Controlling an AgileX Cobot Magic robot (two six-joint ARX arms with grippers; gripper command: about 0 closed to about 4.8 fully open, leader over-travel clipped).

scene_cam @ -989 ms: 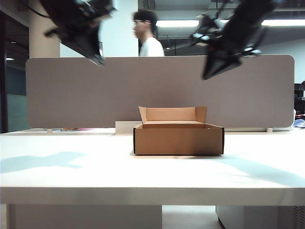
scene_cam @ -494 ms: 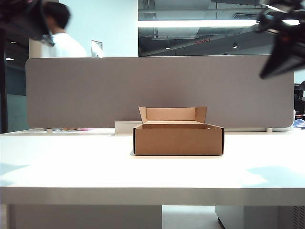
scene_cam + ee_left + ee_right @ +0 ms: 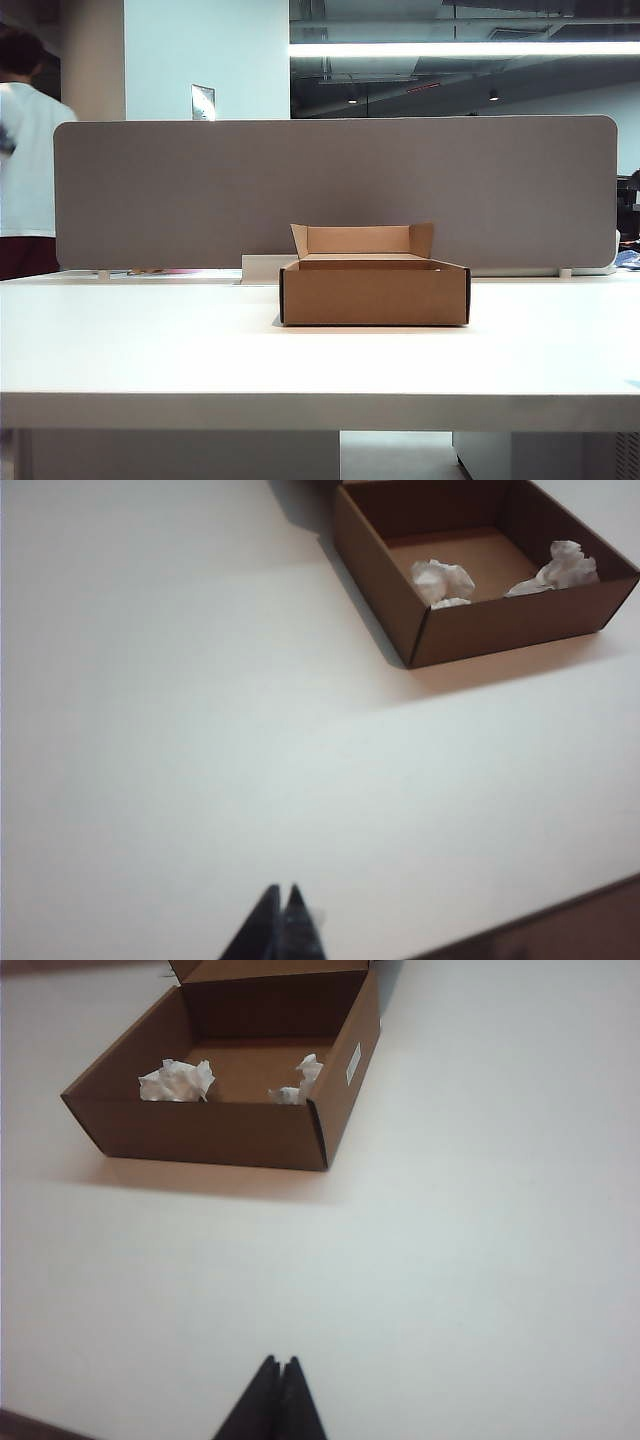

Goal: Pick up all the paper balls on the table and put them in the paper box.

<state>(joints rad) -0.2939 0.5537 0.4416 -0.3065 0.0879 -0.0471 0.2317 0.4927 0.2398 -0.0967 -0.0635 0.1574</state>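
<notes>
The paper balls lie inside the paper box (image 3: 374, 292), which stands mid-table in front of the grey divider panel (image 3: 335, 190). The left wrist view shows one wad (image 3: 443, 580) toward the box's middle and another (image 3: 560, 568) against a side wall; the right wrist view shows two wads as well (image 3: 177, 1080) (image 3: 299, 1080). A third cannot be made out. The table (image 3: 150, 350) shows no loose paper in any view. The left gripper (image 3: 279, 920) hangs above bare table on the left of the box, fingers pressed together and holding nothing; the right gripper (image 3: 277, 1395) does likewise on the right. Judging by this, the collecting looks finished or nearly so; the next move calls only for checking for a stray wad.
</notes>
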